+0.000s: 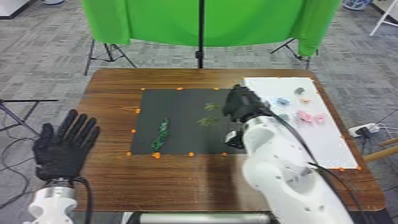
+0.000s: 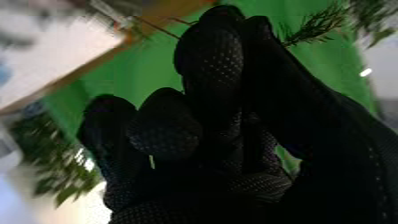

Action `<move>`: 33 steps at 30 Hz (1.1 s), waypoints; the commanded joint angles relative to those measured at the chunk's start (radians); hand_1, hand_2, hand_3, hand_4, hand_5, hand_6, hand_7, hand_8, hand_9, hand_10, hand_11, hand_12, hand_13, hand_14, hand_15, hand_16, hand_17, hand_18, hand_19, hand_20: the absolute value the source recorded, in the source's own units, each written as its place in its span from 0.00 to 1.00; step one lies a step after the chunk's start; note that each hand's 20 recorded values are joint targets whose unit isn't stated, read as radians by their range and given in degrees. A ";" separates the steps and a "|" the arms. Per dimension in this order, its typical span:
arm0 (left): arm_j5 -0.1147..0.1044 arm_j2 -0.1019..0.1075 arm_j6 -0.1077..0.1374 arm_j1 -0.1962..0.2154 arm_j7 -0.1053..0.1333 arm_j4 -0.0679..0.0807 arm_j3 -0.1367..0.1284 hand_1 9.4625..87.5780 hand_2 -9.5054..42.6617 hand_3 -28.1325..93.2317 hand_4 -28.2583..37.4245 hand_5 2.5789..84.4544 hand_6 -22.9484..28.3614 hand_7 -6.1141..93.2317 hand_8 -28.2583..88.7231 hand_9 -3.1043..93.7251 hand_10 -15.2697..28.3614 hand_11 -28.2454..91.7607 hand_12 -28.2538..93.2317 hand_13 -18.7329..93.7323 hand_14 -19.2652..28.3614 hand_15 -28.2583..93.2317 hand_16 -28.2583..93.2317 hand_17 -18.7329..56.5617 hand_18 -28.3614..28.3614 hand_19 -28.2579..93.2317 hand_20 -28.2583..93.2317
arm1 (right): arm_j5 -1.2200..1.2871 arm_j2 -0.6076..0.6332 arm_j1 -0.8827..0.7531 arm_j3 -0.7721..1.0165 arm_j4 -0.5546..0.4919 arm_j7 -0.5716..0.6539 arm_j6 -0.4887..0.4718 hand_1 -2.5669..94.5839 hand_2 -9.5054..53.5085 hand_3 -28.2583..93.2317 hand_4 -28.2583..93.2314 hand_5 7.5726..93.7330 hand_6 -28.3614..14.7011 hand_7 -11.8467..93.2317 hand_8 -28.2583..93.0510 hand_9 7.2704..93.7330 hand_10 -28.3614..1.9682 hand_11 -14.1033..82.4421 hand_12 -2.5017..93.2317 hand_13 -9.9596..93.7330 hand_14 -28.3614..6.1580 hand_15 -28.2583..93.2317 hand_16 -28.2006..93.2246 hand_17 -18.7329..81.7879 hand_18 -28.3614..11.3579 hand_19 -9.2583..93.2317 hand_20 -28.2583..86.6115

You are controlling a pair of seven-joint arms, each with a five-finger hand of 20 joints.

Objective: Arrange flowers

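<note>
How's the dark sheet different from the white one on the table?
The dark sheet is wider than it is deep; the white sheet is longer and narrower. The dark sheet bears a green sprig, the white sheet pink and blue flowers. Both lie flat.

The left arm (image 1: 53,206) and right arm (image 1: 282,175) are white and rounded, the right flecked with small grey spots. Black fabric gloves cover the left hand (image 1: 62,152) and right hand (image 1: 242,102), the latter's stippled with tiny pale dots. A dark cable (image 1: 299,139) runs along the right arm.
</note>
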 commanded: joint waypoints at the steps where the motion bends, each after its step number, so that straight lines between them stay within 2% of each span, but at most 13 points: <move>1: 0.022 0.016 -0.004 -0.033 -0.032 0.023 0.033 0.19 0.51 0.87 0.00 0.50 0.63 0.16 0.17 0.41 0.70 0.38 0.31 0.40 0.74 0.47 0.18 0.16 0.73 0.49 0.32 | -0.062 -0.164 0.058 -0.074 0.162 -0.023 -0.153 0.57 0.00 0.87 0.04 0.83 0.57 0.42 0.32 0.92 0.49 0.53 0.43 0.84 0.48 0.86 0.51 0.68 0.07 1.00 0.82; 2: 0.015 0.018 0.000 -0.039 -0.032 0.023 0.040 0.19 0.52 0.87 0.00 0.50 0.63 0.16 0.17 0.41 0.70 0.38 0.31 0.40 0.74 0.47 0.18 0.16 0.73 0.49 0.32 | -0.067 -0.177 0.065 -0.082 0.183 -0.024 -0.157 0.57 0.00 0.86 0.04 0.83 0.57 0.42 0.32 0.92 0.49 0.53 0.43 0.83 0.47 0.86 0.51 0.67 0.06 1.00 0.82; 3: 0.015 0.017 -0.009 -0.050 -0.041 0.030 0.046 0.20 0.52 0.88 0.00 0.51 0.63 0.16 0.17 0.41 0.70 0.38 0.31 0.40 0.74 0.47 0.18 0.16 0.73 0.49 0.32 | -0.056 -0.192 0.069 -0.083 0.200 -0.015 -0.160 0.57 0.00 0.86 0.04 0.83 0.56 0.42 0.32 0.91 0.48 0.53 0.43 0.83 0.47 0.86 0.51 0.67 0.07 1.00 0.82; 6: 0.019 0.018 -0.007 -0.065 -0.056 0.036 0.060 0.20 0.52 0.88 0.00 0.51 0.63 0.16 0.17 0.41 0.70 0.38 0.30 0.40 0.74 0.47 0.18 0.16 0.73 0.49 0.32 | -0.074 -0.219 0.062 -0.085 0.237 -0.010 -0.156 0.57 0.00 0.86 0.04 0.82 0.56 0.42 0.32 0.91 0.47 0.53 0.42 0.83 0.47 0.86 0.51 0.67 0.06 1.00 0.82; 8: 0.015 0.015 -0.004 -0.073 -0.057 0.039 0.065 0.21 0.52 0.88 0.00 0.51 0.63 0.16 0.17 0.41 0.70 0.38 0.30 0.40 0.74 0.47 0.18 0.16 0.73 0.50 0.32 | -0.095 -0.211 0.051 -0.093 0.236 -0.023 -0.140 0.54 0.00 0.85 0.05 0.81 0.54 0.40 0.30 0.88 0.43 0.56 0.38 0.81 0.45 0.86 0.51 0.65 0.06 1.00 0.81; 10: 0.016 0.014 -0.001 -0.066 -0.048 0.037 0.061 0.21 0.52 0.88 0.00 0.50 0.63 0.16 0.17 0.41 0.70 0.38 0.30 0.40 0.74 0.47 0.18 0.16 0.73 0.50 0.32 | -0.092 -0.208 0.042 -0.095 0.229 -0.033 -0.125 0.51 0.00 0.85 0.05 0.78 0.51 0.36 0.28 0.85 0.37 0.57 0.31 0.80 0.43 0.86 0.50 0.64 0.06 1.00 0.80; 16: 0.014 0.012 -0.008 -0.054 -0.048 0.036 0.052 0.21 0.52 0.88 0.00 0.51 0.63 0.16 0.17 0.41 0.70 0.38 0.30 0.40 0.74 0.48 0.18 0.16 0.73 0.49 0.32 | -0.078 -0.194 0.039 -0.087 0.206 -0.030 -0.106 0.44 0.01 0.88 0.06 0.73 0.52 0.27 0.15 0.83 0.34 0.55 0.29 0.78 0.40 0.86 0.48 0.62 0.05 1.00 0.79; 21: 0.009 -0.005 -0.014 -0.042 -0.039 0.033 0.045 0.21 0.52 0.88 0.00 0.51 0.63 0.16 0.17 0.41 0.70 0.38 0.30 0.41 0.74 0.48 0.18 0.16 0.73 0.50 0.32 | -0.077 -0.149 0.019 -0.074 0.150 -0.036 -0.064 0.43 0.02 0.88 0.06 0.70 0.51 0.25 0.14 0.83 0.33 0.55 0.28 0.78 0.39 0.86 0.48 0.62 0.05 1.00 0.79; 24: 0.020 -0.015 -0.007 -0.022 -0.031 0.025 0.031 0.21 0.51 0.88 0.00 0.51 0.63 0.16 0.17 0.41 0.70 0.38 0.30 0.41 0.74 0.48 0.18 0.16 0.73 0.50 0.32 | -0.088 -0.085 -0.013 -0.056 0.107 -0.044 -0.041 0.42 0.03 0.88 0.06 0.69 0.50 0.23 0.14 0.83 0.33 0.54 0.28 0.78 0.39 0.86 0.48 0.63 0.05 1.00 0.79; 26: 0.036 -0.020 -0.003 -0.007 -0.031 0.020 0.020 0.21 0.51 0.88 0.00 0.50 0.63 0.16 0.17 0.41 0.70 0.38 0.30 0.40 0.74 0.48 0.18 0.16 0.73 0.50 0.32 | -0.071 -0.050 -0.042 -0.031 0.083 -0.038 -0.065 0.41 0.04 0.88 0.06 0.69 0.50 0.23 0.14 0.82 0.32 0.54 0.28 0.78 0.38 0.86 0.48 0.63 0.05 1.00 0.79; 29: 0.024 -0.025 -0.001 0.004 -0.031 0.017 0.014 0.21 0.51 0.88 0.00 0.50 0.63 0.16 0.17 0.41 0.70 0.38 0.30 0.40 0.74 0.48 0.18 0.16 0.73 0.50 0.32 | -0.047 -0.023 -0.078 0.000 0.063 -0.014 -0.078 0.40 0.06 0.87 0.06 0.68 0.49 0.22 0.15 0.82 0.31 0.54 0.28 0.78 0.38 0.87 0.49 0.63 0.05 1.00 0.79; 31: 0.026 -0.023 0.004 0.008 -0.038 0.018 0.012 0.21 0.51 0.88 0.00 0.49 0.62 0.16 0.17 0.41 0.70 0.38 0.30 0.40 0.74 0.48 0.18 0.16 0.73 0.50 0.32 | -0.021 -0.024 -0.093 0.010 0.065 -0.001 -0.107 0.40 0.07 0.87 0.06 0.71 0.49 0.23 0.15 0.82 0.31 0.54 0.28 0.78 0.38 0.87 0.49 0.62 0.05 1.00 0.79; 33: 0.031 -0.023 0.003 0.003 -0.050 0.025 0.015 0.21 0.51 0.88 0.00 0.50 0.62 0.16 0.17 0.41 0.70 0.38 0.31 0.40 0.74 0.48 0.18 0.16 0.73 0.50 0.32 | 0.017 -0.032 -0.103 0.017 0.068 -0.007 -0.184 0.40 0.08 0.87 0.06 0.74 0.50 0.24 0.15 0.83 0.31 0.54 0.28 0.78 0.38 0.87 0.48 0.62 0.05 1.00 0.79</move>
